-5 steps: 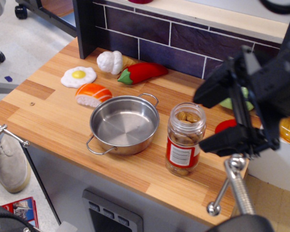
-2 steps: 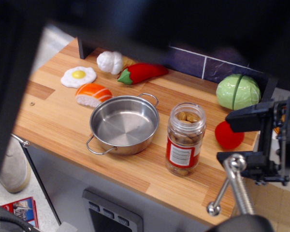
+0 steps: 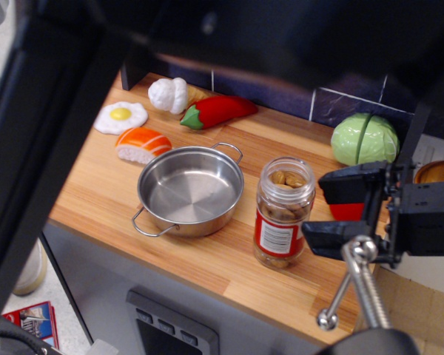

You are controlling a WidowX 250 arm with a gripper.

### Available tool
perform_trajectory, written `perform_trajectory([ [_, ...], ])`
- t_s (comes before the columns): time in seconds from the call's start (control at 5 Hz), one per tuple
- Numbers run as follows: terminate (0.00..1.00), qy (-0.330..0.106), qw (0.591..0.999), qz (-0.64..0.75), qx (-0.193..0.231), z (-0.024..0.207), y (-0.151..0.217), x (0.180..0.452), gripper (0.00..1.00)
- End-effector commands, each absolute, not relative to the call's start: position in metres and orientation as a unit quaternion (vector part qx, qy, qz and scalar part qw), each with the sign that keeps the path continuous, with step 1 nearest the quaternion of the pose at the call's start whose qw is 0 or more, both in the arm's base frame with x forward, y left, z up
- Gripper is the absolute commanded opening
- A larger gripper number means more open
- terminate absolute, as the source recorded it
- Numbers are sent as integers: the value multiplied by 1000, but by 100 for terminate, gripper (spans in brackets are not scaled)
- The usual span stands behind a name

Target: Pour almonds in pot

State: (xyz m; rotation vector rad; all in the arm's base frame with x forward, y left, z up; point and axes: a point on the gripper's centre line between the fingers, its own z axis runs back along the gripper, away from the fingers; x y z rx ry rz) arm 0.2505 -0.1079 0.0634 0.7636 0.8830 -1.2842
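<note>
1. I see the gripper (image 3: 327,211) at the counter's right edge, level with the jar (image 3: 283,211), its two black jaws spread apart and holding nothing. I judge that it is lined up sideways to close around the jar's body.
2. The almonds (image 3: 287,180) sit in the open-topped jar, upright near the front edge. A small gap separates it from the jaws.
3. The pot (image 3: 190,188) stands empty just left of the jar, close enough that a short tilt should reach it.
4. Behind the jaws lie a red toy (image 3: 345,209), partly hidden, and a green cabbage (image 3: 364,138) toward the back right corner.
5. An egg (image 3: 120,117), salmon piece (image 3: 143,143), ice cream cone and pepper (image 3: 218,110) lie near the back left, away from the work.
</note>
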Motion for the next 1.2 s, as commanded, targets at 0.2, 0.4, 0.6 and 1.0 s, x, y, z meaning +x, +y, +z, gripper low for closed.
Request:
perform_trajectory([
  [0.2, 0, 428, 634, -539, 352, 50, -70, 254, 100],
  [0.4, 0, 428, 635, -529, 365, 47, -62, 260, 100],
  [0.6, 0, 430, 637, -513, 382, 40, -55, 261, 100],
  [1.0, 0, 433, 640, -491, 402, 40, -37, 258, 100],
])
